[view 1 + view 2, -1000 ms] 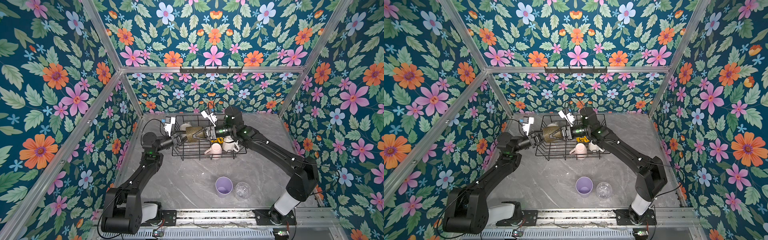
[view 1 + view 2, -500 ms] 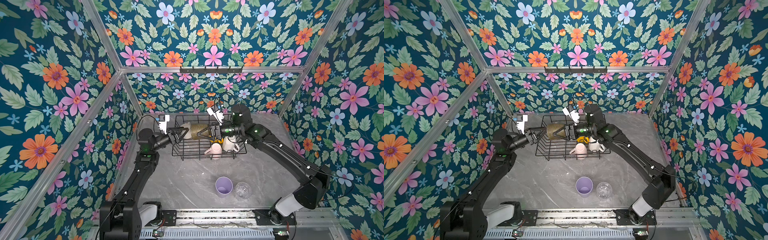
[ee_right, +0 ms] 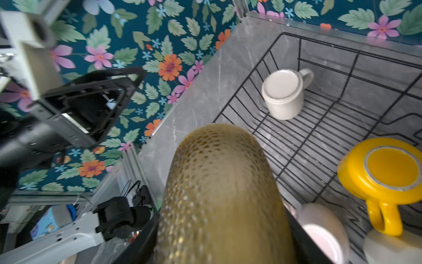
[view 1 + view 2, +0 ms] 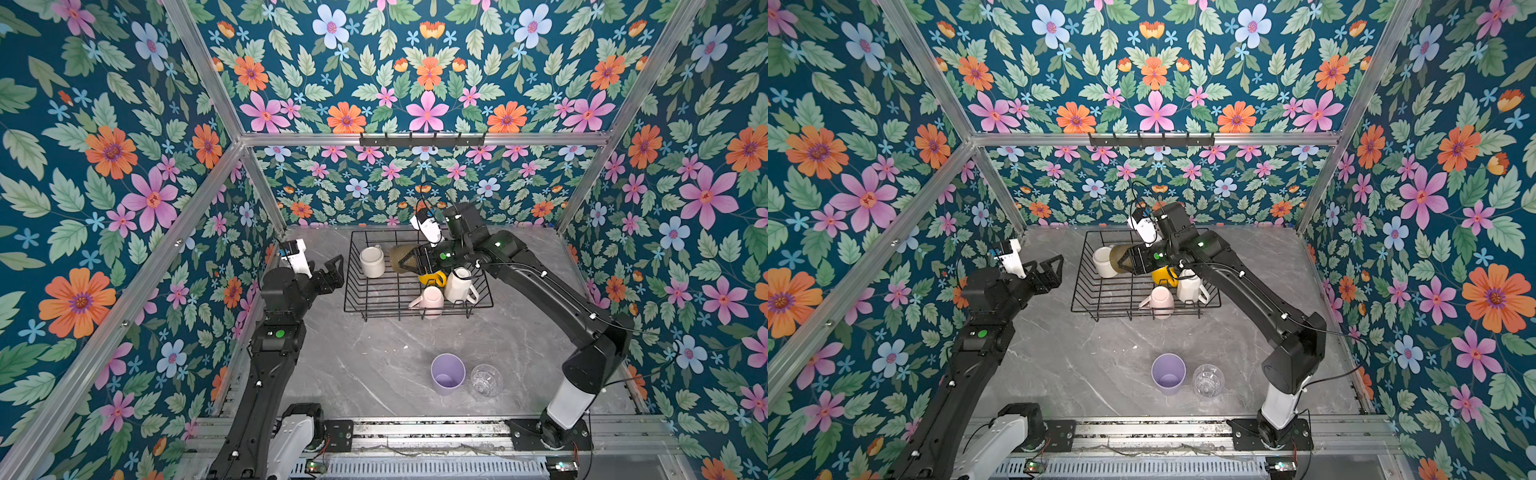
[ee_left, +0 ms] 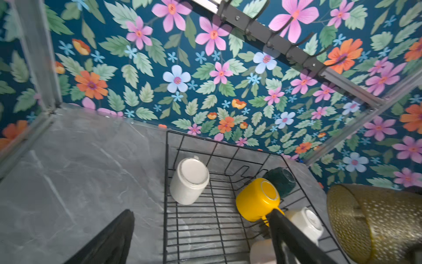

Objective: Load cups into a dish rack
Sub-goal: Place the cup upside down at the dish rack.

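Note:
The black wire dish rack [image 4: 374,297] [image 4: 1100,295] stands at the back of the table. My right gripper [image 4: 411,261] [image 4: 1128,261] [image 3: 223,228] is shut on the olive-brown glass [image 4: 400,257] [image 4: 1118,257] [image 3: 219,182] [image 5: 374,219], holding it sideways over the rack. My left gripper [image 4: 332,274] [image 4: 1054,271] [image 5: 201,237] hangs open and empty just left of the rack. Inside the rack are an upturned white mug [image 4: 372,262] [image 5: 189,180], a yellow mug [image 4: 432,277] [image 3: 386,173], another white mug [image 4: 457,284], a pink mug [image 4: 430,298] and a dark green mug [image 5: 280,180].
A lilac tumbler [image 4: 446,374] and a clear glass [image 4: 484,380] stand side by side on the grey table near the front. A black hook rail [image 4: 422,139] runs along the back wall. The left wall lies close behind my left arm.
My left gripper has opened, let go of the olive-brown glass and drawn back to the left, out of the rack. The right gripper keeps the glass.

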`<state>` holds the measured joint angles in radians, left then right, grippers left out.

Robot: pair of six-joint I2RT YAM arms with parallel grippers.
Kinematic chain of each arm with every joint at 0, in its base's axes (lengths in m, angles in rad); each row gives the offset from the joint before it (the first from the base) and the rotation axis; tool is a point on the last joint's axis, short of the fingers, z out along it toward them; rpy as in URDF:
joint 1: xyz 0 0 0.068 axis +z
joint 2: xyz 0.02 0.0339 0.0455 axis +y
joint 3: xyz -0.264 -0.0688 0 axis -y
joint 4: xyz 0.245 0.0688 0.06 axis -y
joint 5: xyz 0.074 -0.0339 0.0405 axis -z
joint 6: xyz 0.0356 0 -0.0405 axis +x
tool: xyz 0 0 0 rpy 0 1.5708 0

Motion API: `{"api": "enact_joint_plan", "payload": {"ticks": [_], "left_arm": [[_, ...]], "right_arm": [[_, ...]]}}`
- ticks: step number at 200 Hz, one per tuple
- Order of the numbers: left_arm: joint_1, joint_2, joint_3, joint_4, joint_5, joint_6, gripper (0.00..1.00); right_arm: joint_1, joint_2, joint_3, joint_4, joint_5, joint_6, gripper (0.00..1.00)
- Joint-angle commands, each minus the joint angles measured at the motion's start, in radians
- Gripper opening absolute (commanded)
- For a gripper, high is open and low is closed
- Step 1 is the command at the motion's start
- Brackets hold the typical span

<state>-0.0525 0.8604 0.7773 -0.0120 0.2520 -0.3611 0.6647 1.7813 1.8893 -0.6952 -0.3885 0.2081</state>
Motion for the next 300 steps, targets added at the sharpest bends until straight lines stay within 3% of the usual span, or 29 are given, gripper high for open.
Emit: {"api": "enact_joint_plan", "payload": {"ticks": [1,90,158,223,300], "left_arm": [[0.002,-0.031,-0.007,-0.029,-0.103,0.044,0.95],[0.002,-0.169,-0.041,-0.086,-0.205,0.076,0.98],[0.002,-0.204,-0.059,-0.093,-0.214,0.083,0.99],[0.002,-0.212,-0.059,-0.097,-0.212,0.085,0.99],[0.002,-0.207,-0.059,-0.1,-0.212,0.084,0.99]], "right_arm": [[0.002,0.048,0.075,-0.077,0.084,-0.044,0.2],[0.033,0.354,0.471,-0.277,0.255,-0.084,0.18],[0.036,0.601,0.76,-0.371,0.388,-0.107,0.18],[0.036,0.702,0.798,-0.347,0.465,-0.162,0.18],[0.053,0.773,0.804,-0.358,0.474,-0.237,0.19]]}}
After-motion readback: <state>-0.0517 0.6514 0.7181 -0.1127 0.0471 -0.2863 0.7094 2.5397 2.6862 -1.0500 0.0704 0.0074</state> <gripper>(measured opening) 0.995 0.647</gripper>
